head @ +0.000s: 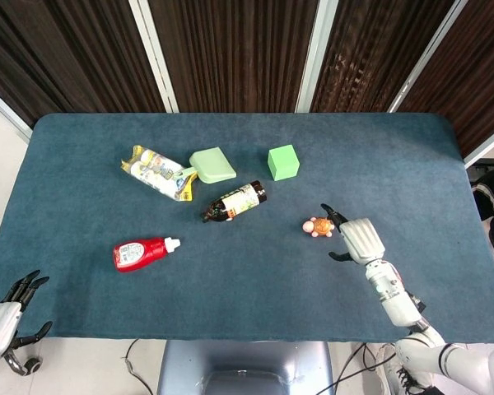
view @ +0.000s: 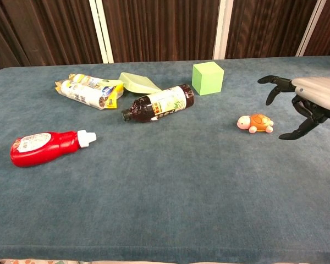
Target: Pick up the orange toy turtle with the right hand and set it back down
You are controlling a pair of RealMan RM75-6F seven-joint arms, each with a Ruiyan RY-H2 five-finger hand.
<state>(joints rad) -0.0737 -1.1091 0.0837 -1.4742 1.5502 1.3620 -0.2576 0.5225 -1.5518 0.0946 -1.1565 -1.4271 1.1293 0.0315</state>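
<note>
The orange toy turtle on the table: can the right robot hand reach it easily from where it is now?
Probably yes. The right robot hand hangs open just beside the orange toy turtle, fingers spread toward it, and nothing lies between them on the blue table.

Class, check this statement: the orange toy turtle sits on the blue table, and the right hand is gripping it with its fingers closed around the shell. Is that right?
Not quite. The orange toy turtle does sit on the blue table, but the right hand is not gripping it: its fingers are spread, apart from the turtle. The chest view shows the gap.
</note>
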